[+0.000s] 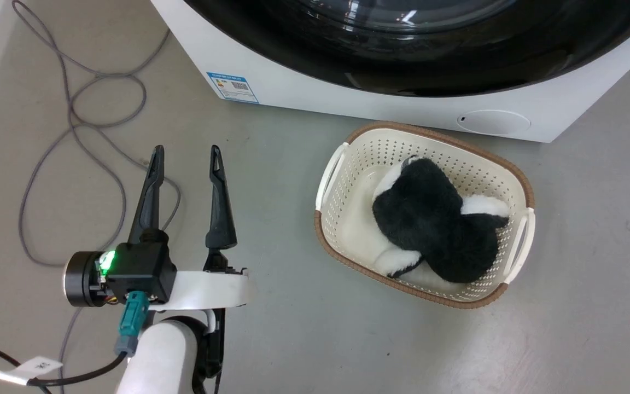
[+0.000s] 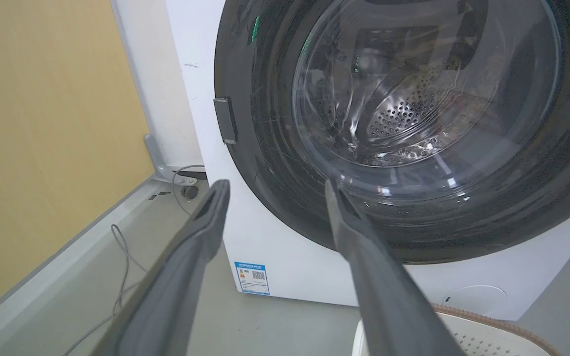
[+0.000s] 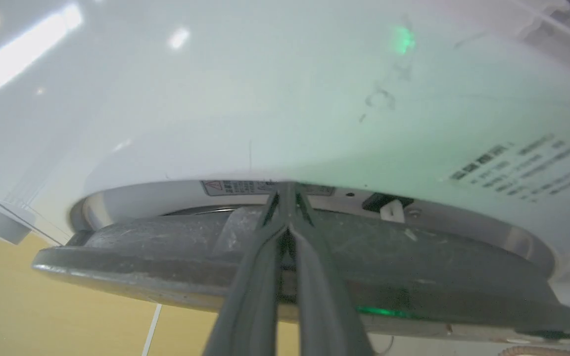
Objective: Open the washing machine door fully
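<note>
The washing machine door (image 1: 430, 54) is a glossy black disc on the white washer (image 1: 304, 93) at the top of the head view. My left gripper (image 1: 186, 150) hangs open over the floor at the lower left, well short of the washer and holding nothing. In the left wrist view its fingers (image 2: 275, 184) point at the door's (image 2: 265, 163) lower left rim, and the steel drum shows through the glass bowl. My right gripper (image 3: 287, 190) is shut. Its tips reach into the narrow gap between the door's grey edge (image 3: 413, 267) and the washer front (image 3: 265, 99).
A cream basket (image 1: 523, 186) holding a black and white plush toy (image 1: 435, 219) stands on the floor right in front of the washer. Grey cables (image 1: 74, 109) loop across the floor on the left. A yellow wall (image 2: 42, 123) stands left of the washer.
</note>
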Tool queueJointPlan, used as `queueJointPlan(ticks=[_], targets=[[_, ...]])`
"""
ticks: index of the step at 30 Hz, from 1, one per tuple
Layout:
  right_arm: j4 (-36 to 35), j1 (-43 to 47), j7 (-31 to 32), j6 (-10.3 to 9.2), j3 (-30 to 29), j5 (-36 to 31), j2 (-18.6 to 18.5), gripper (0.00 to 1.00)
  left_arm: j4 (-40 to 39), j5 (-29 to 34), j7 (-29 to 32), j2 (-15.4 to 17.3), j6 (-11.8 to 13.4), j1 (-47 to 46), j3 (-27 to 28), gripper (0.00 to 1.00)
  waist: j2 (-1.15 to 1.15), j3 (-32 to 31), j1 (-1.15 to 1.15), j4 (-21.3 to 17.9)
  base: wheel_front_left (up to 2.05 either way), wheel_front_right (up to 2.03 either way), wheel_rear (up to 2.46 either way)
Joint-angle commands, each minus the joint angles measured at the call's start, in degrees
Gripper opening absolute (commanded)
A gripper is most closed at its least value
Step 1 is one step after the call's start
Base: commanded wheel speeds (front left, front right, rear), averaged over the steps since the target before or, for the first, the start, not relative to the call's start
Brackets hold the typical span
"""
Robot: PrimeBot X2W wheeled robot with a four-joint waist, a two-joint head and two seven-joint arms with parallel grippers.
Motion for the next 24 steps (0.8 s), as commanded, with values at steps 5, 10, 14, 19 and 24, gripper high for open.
queueJointPlan(ticks=[5, 10, 14, 19, 24], targets=[[1.69, -1.51, 6.64, 0.06, 2.89, 5.61, -0.40, 0.00, -0.11, -0.56, -1.22, 0.05, 0.91, -1.49, -0.38, 1.00, 0.00, 0.09, 0.00, 0.20, 0.00, 0.00, 0.00], [1.26, 0.38, 8.93, 0.06, 4.32, 6.16, -0.76, 0.00, 0.38, -0.36, -1.46, 0.05, 0.97, -1.00, 0.30, 1.00, 0.00, -1.02, 0.00, -0.64, 0.00, 0.00, 0.00], [-0.06, 2.73, 11.25, 0.06, 5.52, 5.82, -0.41, 0.00, 0.98, 0.11, -1.46, 0.05, 0.55, -0.27, 0.88, 1.00, 0.00, -2.60, 0.00, -1.60, 0.00, 0.00, 0.00], [-2.19, 5.55, 13.01, 0.06, 5.80, 6.23, -0.14, 0.00, 1.74, 0.53, -1.46, 0.05, -0.16, 0.76, 1.48, 1.00, 0.00, -4.47, 0.00, -2.62, 0.00, 0.00, 0.00], [-5.36, 10.07, 16.26, 0.06, 7.17, 6.27, 0.11, 0.00, 2.76, 0.91, -1.46, 0.05, -0.94, 2.09, 2.06, 1.00, 0.00, -6.97, 0.00, -3.58, 0.00, 0.00, 0.00]])
